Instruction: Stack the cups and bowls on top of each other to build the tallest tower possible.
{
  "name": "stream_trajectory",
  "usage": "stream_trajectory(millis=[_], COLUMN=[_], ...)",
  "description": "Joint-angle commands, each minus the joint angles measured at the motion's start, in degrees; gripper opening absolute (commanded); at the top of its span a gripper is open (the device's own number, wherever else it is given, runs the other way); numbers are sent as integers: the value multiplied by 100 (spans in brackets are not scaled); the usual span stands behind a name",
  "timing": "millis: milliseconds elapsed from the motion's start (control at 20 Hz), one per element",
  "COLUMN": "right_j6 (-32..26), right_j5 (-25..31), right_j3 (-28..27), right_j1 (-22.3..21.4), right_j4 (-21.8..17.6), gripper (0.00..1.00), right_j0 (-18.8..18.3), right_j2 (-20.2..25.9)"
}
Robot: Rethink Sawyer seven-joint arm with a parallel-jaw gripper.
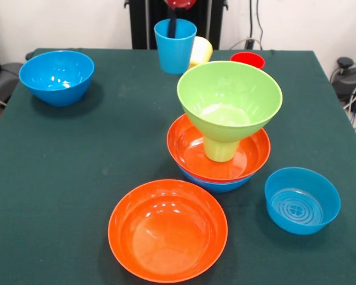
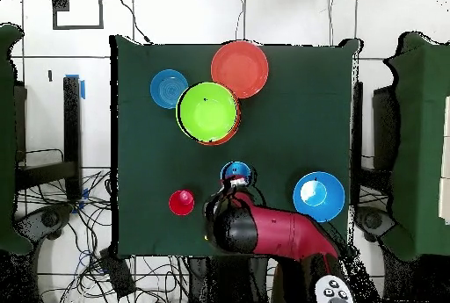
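From my remote seat, nearest the front camera, I see a wide glossy orange plastic bowl [image 1: 168, 230] sitting empty and upright on the dark green table [image 1: 59, 178]. To its right in that view, just apart, stands a smaller straight-sided blue plastic bowl [image 1: 302, 200], also empty.

Behind these rises the tower [image 1: 225, 127]: a deep blue bowl [image 1: 216, 184] at the base, mostly hidden, with a second wide orange bowl [image 1: 196, 148] nested in it. Inside that stands an upright lime green tumbler [image 1: 220, 148], and a lime green plastic bowl [image 1: 229, 98] rests upright on top, leaning slightly.

Farther back on the left of the front view, another deep blue plastic bowl [image 1: 56, 76] sits well apart from everything.

At the far edge, a blue plastic tumbler [image 1: 175, 46] hangs upright above the table, with a yellow tumbler [image 1: 200, 52] tipped over just beside it and a red tumbler [image 1: 247, 59] near to the right. The gripper [image 1: 173, 27] reaches down into the blue tumbler; one finger shows inside it, and it is clenched on the wall. In the overhead view the red and black arm [image 2: 272, 234] covers that spot.
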Motion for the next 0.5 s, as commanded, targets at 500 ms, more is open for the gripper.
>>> stream_trajectory(millis=[500], right_j6=[-325], right_j5=[1333], right_j3=[272], right_j1=[-677], right_j4=[584], gripper=[0], right_j0=[151], right_j2=[671])
